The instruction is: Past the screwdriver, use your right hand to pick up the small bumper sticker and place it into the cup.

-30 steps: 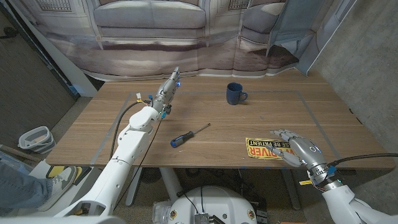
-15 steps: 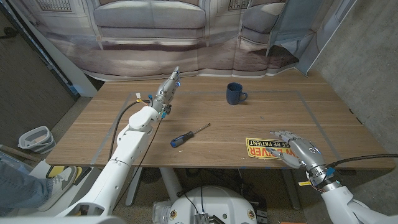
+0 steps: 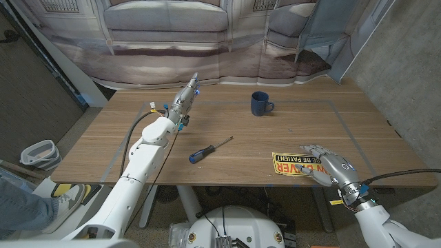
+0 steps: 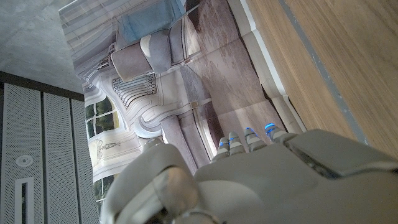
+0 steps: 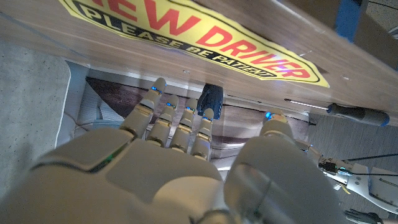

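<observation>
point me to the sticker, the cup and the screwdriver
sticker (image 3: pixel 288 164): head view, on its yellow face left of the right hand.
cup (image 3: pixel 260 104): head view, on its blue side wall.
screwdriver (image 3: pixel 198 155): head view, on its blue-and-black handle.

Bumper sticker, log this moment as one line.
right hand open beside bumper sticker | sticker on table | cup empty-handed, far side | left hand idle

Yellow bumper sticker (image 5: pixel 205 45) on table: red "NEW DRIVER" partly cut off, black band beneath reads "PLEASE BE PATIENT".
</observation>
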Available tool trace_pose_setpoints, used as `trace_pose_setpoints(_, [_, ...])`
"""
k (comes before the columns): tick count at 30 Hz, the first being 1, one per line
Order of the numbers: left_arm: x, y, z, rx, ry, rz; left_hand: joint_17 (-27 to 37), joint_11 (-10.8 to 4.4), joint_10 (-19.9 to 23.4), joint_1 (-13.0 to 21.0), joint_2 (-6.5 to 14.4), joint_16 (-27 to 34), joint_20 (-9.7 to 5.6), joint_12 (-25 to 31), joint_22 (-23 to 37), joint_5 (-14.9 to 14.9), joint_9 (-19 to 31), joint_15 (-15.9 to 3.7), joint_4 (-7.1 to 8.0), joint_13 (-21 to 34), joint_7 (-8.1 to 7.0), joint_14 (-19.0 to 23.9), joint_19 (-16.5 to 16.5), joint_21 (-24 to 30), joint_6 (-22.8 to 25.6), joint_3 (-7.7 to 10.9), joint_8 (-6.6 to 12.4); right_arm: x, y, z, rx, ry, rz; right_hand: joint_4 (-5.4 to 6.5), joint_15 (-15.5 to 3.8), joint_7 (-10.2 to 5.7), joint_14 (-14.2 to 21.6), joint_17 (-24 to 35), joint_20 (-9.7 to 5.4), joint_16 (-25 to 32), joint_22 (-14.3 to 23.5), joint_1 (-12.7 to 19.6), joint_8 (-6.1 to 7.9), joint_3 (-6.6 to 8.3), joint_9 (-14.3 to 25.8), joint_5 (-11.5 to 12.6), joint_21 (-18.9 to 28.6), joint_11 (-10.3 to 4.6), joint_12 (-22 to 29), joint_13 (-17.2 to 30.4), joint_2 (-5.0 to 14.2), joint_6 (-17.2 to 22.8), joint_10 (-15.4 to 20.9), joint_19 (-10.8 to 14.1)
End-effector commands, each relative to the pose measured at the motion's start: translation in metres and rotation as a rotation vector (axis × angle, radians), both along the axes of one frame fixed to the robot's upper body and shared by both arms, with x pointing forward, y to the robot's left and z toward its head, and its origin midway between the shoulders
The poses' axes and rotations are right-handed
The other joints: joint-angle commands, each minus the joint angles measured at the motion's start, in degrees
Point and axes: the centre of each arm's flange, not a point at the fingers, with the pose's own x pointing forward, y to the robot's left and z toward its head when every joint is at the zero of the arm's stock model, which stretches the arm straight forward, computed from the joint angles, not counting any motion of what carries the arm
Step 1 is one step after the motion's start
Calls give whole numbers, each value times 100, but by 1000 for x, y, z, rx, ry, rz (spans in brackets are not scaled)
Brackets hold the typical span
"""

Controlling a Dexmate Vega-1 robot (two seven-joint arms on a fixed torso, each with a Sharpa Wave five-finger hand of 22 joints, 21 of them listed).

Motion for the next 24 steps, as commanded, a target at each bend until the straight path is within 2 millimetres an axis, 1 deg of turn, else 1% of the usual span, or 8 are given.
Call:
trace_pose_setpoints(1, [2,-4,2,-1,3,-2,7,-18,-18,63,7,2,45,4,19,-5,22,16,3,32,-16,-23,-15,2,-13,-63,-19,5,-5,-2,16,41,0,-67,-243,-9,-63,17,114,-24,24,113,-58,-1,35,65,-7,-17,-54,17,-36,-140,-131,56])
trace_pose_setpoints(6, [2,-6,3,1,1,-3,8,-4,-15,64,9,1,37,5,20,-6,22,14,4,32,-12,-25,-14,4,-12,-69,-18,5,-6,-6,16,53,0,-74,-219,6,-154,23,226,-37,24,181,-81,-16,38,112,-9,26,-94,22,-97,-273,-253,74])
trace_pose_setpoints(11, [2,-7,4,7,4,-4,8,-13,-21,65,10,2,41,2,20,-6,22,17,5,32,-14,-25,-13,5,-10,-74,-18,6,-6,-12,0,65,-10,-80,-212,14,-183,26,233,-36,24,219,-77,-21,40,136,-24,66,-102,26,-123,-300,-285,47])
trace_pose_setpoints(24, [1,-8,4,14,8,-3,8,-5,-21,67,14,1,36,3,20,-7,22,18,7,33,-15,-27,-12,6,-4,-85,-16,11,-8,-16,2,77,-30,-92,-212,4,-195,31,227,-19,25,332,-30,-3,43,189,-27,56,-100,32,-131,-237,-314,53])
